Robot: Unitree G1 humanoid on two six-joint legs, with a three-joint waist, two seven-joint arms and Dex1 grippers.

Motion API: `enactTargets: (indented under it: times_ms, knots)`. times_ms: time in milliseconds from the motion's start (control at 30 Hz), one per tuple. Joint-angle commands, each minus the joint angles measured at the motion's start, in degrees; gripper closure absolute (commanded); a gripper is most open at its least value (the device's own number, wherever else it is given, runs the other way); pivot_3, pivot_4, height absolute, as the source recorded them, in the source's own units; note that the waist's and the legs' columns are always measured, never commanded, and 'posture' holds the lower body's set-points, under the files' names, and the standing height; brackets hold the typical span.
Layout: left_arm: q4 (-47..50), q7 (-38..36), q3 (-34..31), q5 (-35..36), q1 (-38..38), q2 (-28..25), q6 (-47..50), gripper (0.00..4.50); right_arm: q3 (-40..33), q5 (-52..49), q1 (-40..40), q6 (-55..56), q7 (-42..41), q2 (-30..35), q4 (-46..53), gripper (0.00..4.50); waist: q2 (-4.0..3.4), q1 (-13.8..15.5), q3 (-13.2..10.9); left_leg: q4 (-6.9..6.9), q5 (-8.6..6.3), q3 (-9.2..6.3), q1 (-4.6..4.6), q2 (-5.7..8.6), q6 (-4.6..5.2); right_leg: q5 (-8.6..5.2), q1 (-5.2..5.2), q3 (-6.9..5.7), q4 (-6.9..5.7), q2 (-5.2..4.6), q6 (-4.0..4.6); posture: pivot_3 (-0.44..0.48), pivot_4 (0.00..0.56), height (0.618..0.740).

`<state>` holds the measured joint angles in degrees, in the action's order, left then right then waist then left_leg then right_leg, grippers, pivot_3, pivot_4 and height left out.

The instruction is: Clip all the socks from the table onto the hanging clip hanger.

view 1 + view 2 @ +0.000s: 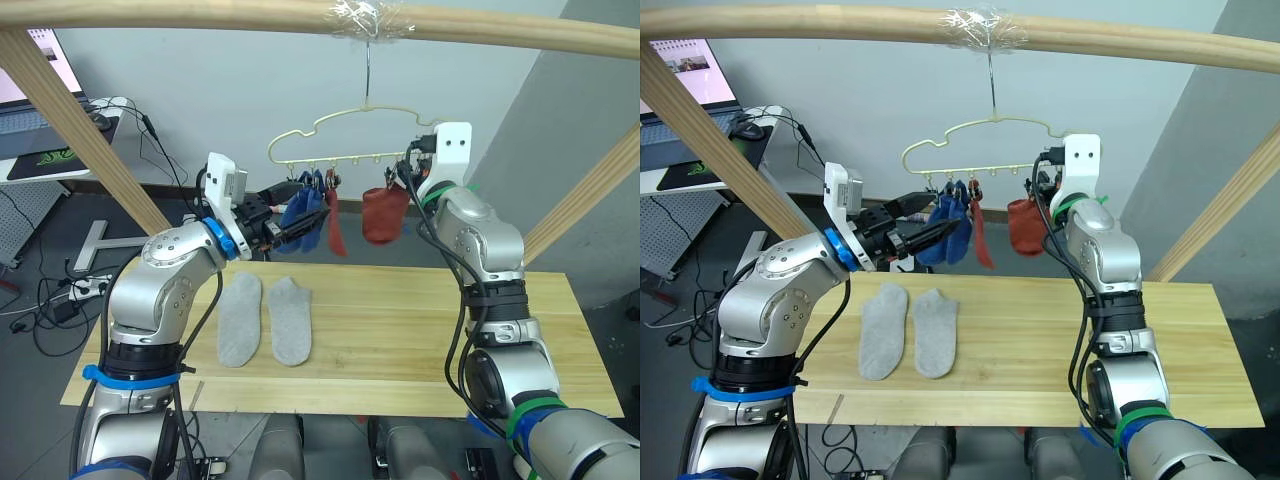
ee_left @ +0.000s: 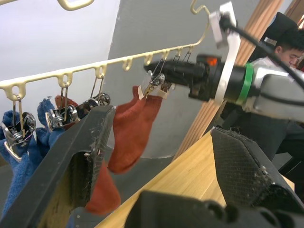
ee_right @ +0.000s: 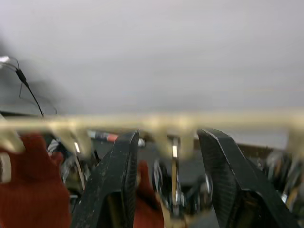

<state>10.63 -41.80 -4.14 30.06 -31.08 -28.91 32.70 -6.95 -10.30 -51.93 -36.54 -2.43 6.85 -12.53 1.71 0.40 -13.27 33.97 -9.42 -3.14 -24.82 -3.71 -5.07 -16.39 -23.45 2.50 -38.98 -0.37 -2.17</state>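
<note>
The pale yellow clip hanger (image 1: pixel 345 128) hangs by its hook from the top pole. Two blue socks (image 1: pixel 305 208) and a thin rust-red sock (image 1: pixel 335 225) are clipped at its left. Another rust-red sock (image 1: pixel 385 213) hangs toward its right. Two light grey socks (image 1: pixel 240 318) (image 1: pixel 290 320) lie flat side by side on the table (image 1: pixel 400 330). My left gripper (image 1: pixel 945 212) is open beside the blue socks, with nothing held. My right gripper (image 3: pixel 168 135) is open at the hanger's right end, a metal clip (image 3: pixel 173 190) between its fingers (image 3: pixel 116 185).
A wooden top pole (image 1: pixel 300 15) and slanted side poles (image 1: pixel 90 140) (image 1: pixel 580 200) frame the workspace. A desk with a laptop and cables (image 1: pixel 50 140) stands at the back left. A person (image 2: pixel 289 47) sits beyond the table in the left wrist view.
</note>
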Motion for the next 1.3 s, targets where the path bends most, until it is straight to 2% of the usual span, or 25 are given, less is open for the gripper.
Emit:
enactTargets:
  times_ms: [33,1167,1300]
  knots:
    - [2.3,0.3,0.0,-0.1,0.1,0.0,-0.8,0.8,-0.9,-0.3,-1.7,1.5,0.1,0.3,0.5,2.48,0.0,0.1,0.0,0.0,0.0,0.0,0.0,0.0,0.0,0.0,0.0,0.0,0.0,0.0,0.0,0.173,0.214,0.74]
    - [2.0,0.3,0.4,-0.7,0.3,0.4,-1.4,0.8,-0.9,-0.3,2.4,-2.4,2.8,-0.5,6.7,2.48,-0.01,0.1,0.0,-0.02,0.0,0.0,0.0,0.0,0.0,0.0,-0.02,0.0,0.01,0.0,0.0,0.163,0.218,0.74]
    - [2.0,0.3,0.4,-0.8,0.3,0.4,-1.3,0.8,-1.0,-0.2,2.4,-2.5,3.2,-0.6,6.7,3.44,-0.01,0.1,0.0,-0.01,0.0,0.0,0.0,0.0,0.0,0.0,-0.02,0.0,0.01,0.0,0.0,0.158,0.222,0.74]
